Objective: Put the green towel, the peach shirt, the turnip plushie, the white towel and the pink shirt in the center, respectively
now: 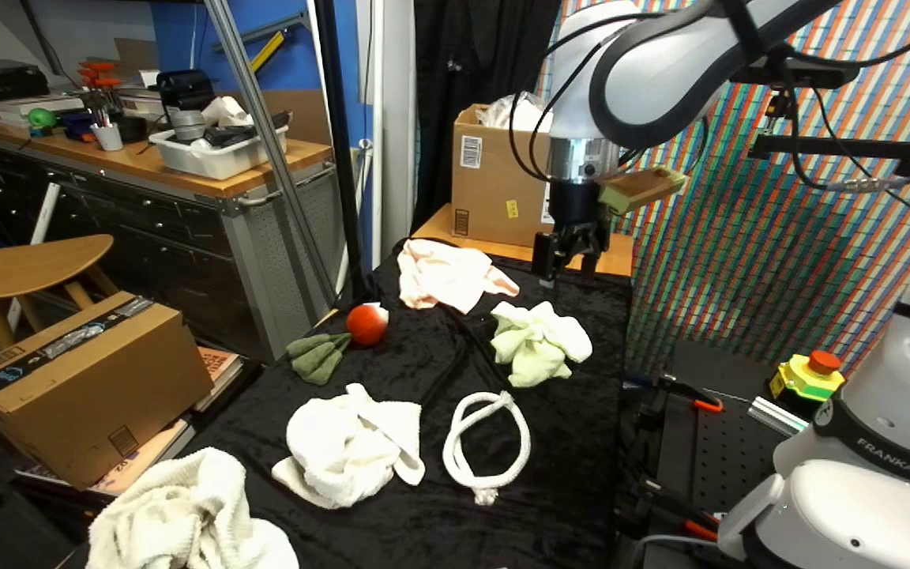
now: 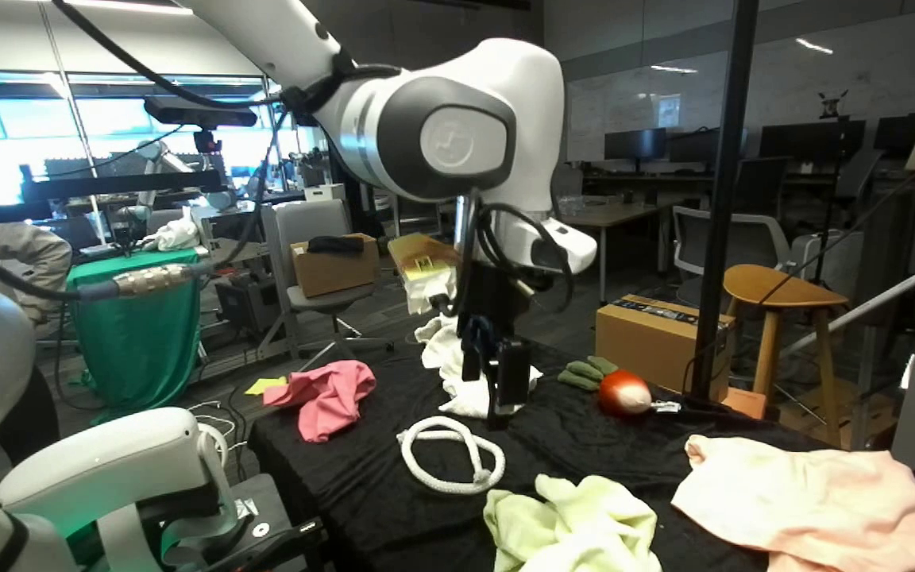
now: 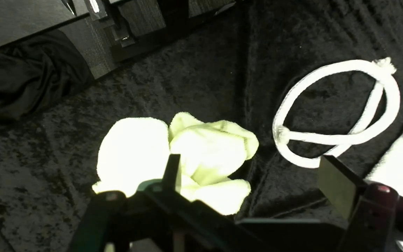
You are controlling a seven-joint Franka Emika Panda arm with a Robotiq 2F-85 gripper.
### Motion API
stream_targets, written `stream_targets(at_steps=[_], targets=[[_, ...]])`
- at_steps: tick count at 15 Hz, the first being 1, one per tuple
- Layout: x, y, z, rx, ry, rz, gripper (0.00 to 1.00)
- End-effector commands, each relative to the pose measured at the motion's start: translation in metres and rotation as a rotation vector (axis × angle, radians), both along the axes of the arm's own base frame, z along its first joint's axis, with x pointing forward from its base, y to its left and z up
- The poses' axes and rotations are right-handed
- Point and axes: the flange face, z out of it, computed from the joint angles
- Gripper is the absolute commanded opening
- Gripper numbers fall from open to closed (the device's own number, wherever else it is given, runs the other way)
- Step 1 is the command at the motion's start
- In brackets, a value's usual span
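The white arm [image 2: 525,95] is trimmed in grey and looped with black cables [image 2: 468,250] (a dark band [image 1: 897,457] is lettered FRANKA EMIKA).

Around a white rope [image 1: 453,446], in an exterior view, a pale green towel [image 1: 538,345] lay at one o'clock, a peach shirt [image 1: 451,276] at twelve, white towels [image 1: 344,450] towards nine, and a red-orange toy [image 1: 366,325] with dark green leaves [image 1: 318,358] at half past ten. The cloth [image 1: 569,490] was black, the wall [image 1: 850,284] at two striped multicoloured. In an exterior view, a bright pink shirt [image 2: 326,400] lay at ten.
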Motion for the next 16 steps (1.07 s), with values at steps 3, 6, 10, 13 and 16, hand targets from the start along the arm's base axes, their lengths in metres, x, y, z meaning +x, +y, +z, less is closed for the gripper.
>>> stream_targets(at_steps=[3, 6, 10, 13, 16], targets=[[0.029, -0.025, -0.060, 0.006, 0.084, -0.065, 1.00], [0.041, -0.038, -0.087, 0.001, 0.117, -0.088, 1.00], [0.059, -0.050, -0.110, 0.001, 0.128, -0.104, 1.00], [0.072, -0.058, -0.123, -0.012, 0.127, -0.113, 1.00], [0.081, -0.069, -0.137, -0.028, 0.131, -0.129, 1.00]])
